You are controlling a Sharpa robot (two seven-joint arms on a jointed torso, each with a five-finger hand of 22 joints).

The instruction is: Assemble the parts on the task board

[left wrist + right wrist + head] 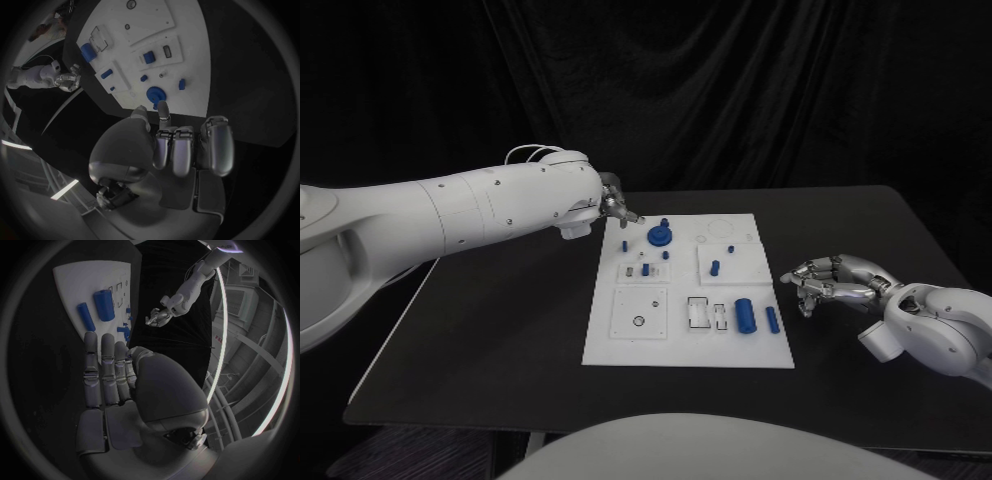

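Task board (687,345) — blue parts (746,315), black table (488,330) around

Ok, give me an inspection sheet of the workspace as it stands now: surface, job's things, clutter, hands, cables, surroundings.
Surface: black table, board in its middle.
Job's things: blue parts on the board, among them a round part at the far end and two cylinders near the right hand.
Clutter: nothing seen.
Hands: left hand at the board's far left corner, holding nothing; right hand beside the board's right edge, fingers curled, holding nothing.
Cables: thin white loop on the left arm.
Surroundings: dark curtain behind.
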